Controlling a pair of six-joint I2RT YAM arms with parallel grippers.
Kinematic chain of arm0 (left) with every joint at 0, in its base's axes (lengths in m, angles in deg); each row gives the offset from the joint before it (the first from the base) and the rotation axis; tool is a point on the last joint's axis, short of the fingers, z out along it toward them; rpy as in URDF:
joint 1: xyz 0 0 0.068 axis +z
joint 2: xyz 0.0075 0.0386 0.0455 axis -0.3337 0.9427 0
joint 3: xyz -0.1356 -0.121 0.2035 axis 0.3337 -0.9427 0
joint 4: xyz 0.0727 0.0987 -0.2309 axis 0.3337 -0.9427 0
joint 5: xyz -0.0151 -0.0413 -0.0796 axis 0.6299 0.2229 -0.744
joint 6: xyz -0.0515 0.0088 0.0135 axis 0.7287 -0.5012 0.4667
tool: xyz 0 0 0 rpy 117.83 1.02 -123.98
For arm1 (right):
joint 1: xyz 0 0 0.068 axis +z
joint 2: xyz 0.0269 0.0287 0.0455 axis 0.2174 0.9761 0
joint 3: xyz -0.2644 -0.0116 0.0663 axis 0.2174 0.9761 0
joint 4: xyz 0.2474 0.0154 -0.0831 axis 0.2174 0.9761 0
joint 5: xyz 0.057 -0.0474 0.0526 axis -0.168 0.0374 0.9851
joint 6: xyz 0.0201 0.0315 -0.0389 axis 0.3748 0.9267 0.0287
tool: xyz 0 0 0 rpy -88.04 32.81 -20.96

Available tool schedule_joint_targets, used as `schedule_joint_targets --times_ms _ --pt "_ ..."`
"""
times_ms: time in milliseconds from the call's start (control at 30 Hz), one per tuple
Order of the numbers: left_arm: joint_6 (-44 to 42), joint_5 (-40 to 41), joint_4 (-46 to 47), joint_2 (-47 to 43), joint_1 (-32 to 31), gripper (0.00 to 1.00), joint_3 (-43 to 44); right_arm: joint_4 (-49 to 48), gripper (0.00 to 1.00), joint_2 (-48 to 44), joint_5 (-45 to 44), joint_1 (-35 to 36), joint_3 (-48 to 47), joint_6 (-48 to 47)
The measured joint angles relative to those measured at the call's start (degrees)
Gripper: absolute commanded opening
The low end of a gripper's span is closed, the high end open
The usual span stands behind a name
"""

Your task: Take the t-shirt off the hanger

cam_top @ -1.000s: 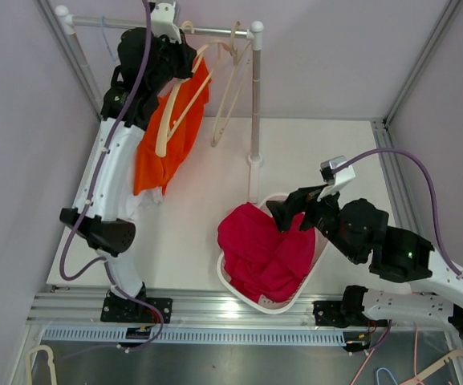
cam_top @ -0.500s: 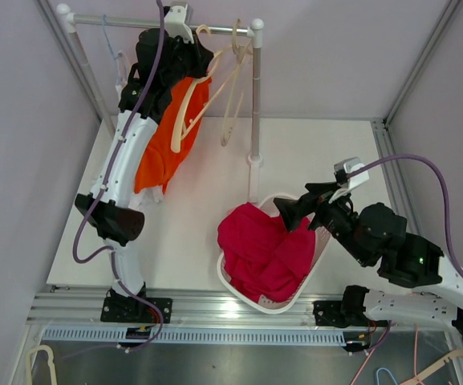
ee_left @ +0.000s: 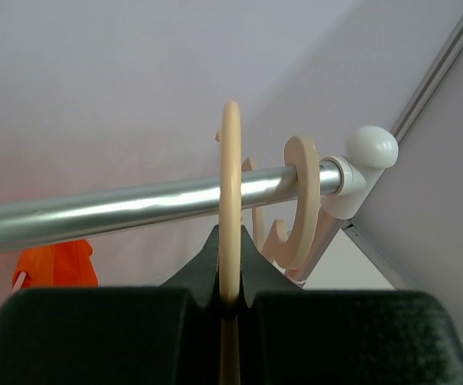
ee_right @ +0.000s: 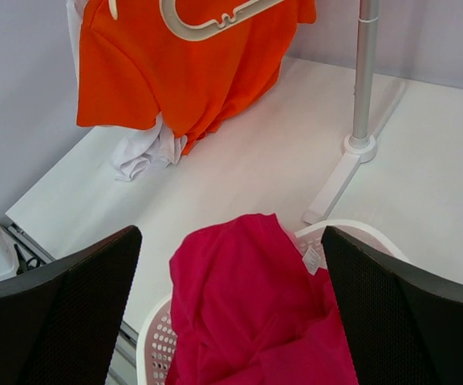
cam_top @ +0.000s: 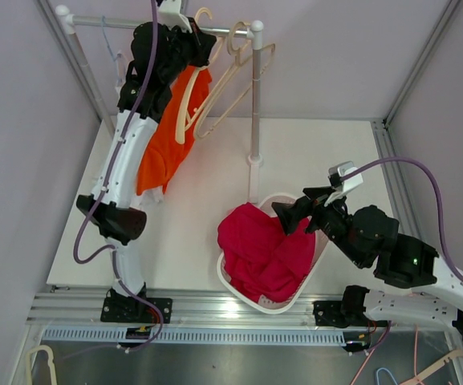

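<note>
White tag on red t-shirt, unreadable.

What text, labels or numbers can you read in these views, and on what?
No text can be read in any view.
The white tag on the red t-shirt in the basket: too small to read.
The orange t-shirt, hanger and rail: no print shows.

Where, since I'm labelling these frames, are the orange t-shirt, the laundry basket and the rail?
orange t-shirt [ee_right: 175, 80], right wrist view, middle of its front.
laundry basket [ee_right: 151, 349], right wrist view, perforated left wall.
rail [ee_left: 95, 215], left wrist view, bare metal on its left half.
</note>
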Motion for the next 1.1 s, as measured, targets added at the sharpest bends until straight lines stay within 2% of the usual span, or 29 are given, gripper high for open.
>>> schedule_joint_targets --times_ms 633,667,700,800,867,1100 --pt "0.90 -2.47 5.95 7.72 -3.04 0.02 -0.44 1.25 1.00 -6.21 1.27 0.00 2.21 4.90" --pt "0.87 -3.08 6.75 7.52 -3.21 0.09 -1.27 1.29 0.99 -6.12 1.36 0.00 2.38 4.90" --pt "0.79 -3.63 7.63 6.99 -3.37 0.22 -2.34 1.29 0.99 -6.01 1.46 0.00 2.47 4.87" --pt "0.09 -5.18 8.63 3.67 -3.54 0.52 -7.69 1.22 0.99 -5.35 1.53 -0.02 2.49 4.59" --pt "-0.09 -6.51 7.89 0.31 -3.54 0.64 -12.48 1.01 0.99 -4.68 1.88 0.00 2.49 4.33" --pt "-0.68 -6.58 5.55 -13.27 -3.61 0.77 -24.09 -0.57 1.00 -2.21 2.89 -0.02 2.49 4.02"
